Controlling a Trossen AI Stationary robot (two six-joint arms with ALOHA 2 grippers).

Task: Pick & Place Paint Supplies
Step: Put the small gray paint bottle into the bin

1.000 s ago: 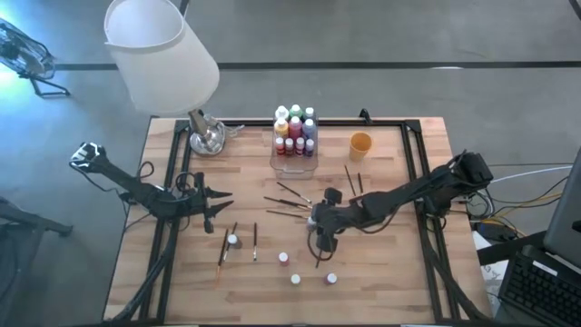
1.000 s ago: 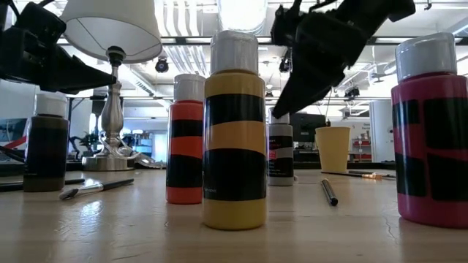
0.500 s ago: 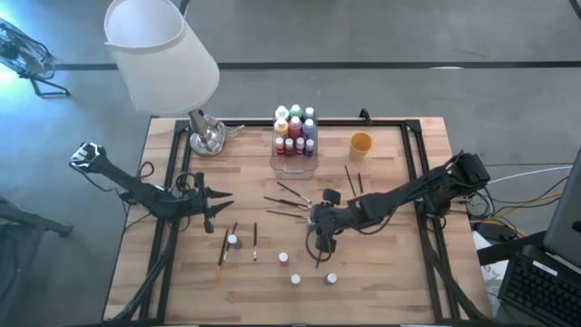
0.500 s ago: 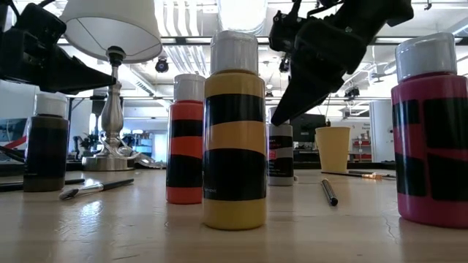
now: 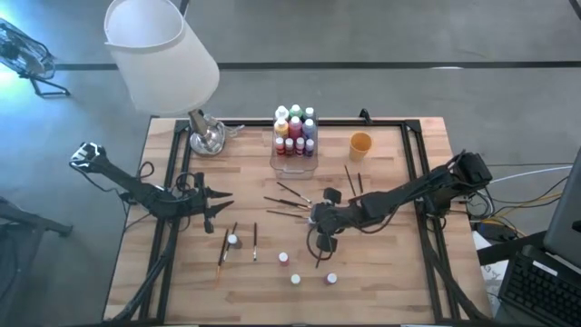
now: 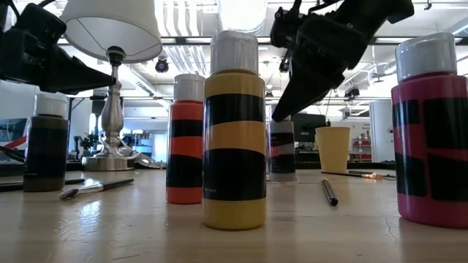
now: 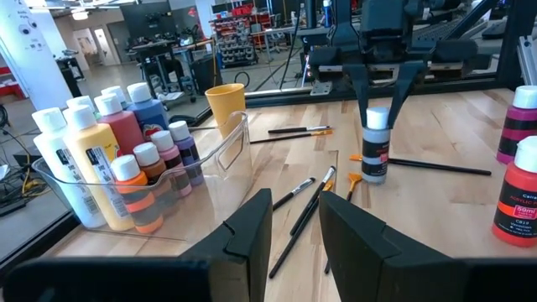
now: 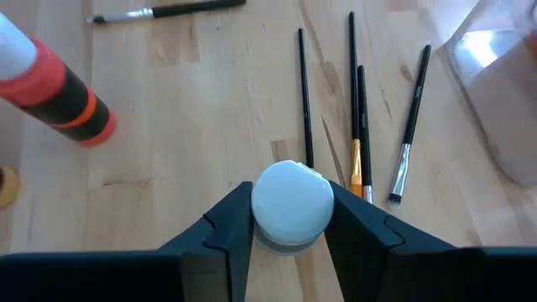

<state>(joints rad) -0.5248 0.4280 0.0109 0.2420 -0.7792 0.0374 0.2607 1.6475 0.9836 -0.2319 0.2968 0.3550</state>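
Now lifting clear of the worktop at centre frame: white-capped bottle, right gripper jaws clamped round it; left gripper jaws parted, empty.

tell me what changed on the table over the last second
The right pincer, shut on a small dark bottle with a white cap, has raised it slightly off the wooden table. The left pincer stayed open and hovering, and the other bottles and brushes did not move.

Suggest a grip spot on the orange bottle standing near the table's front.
Grip the orange bottle just under its white cap, coming straight down from above. It stands upright and apart from its neighbours, as the right gripper takes its own white-capped bottle.
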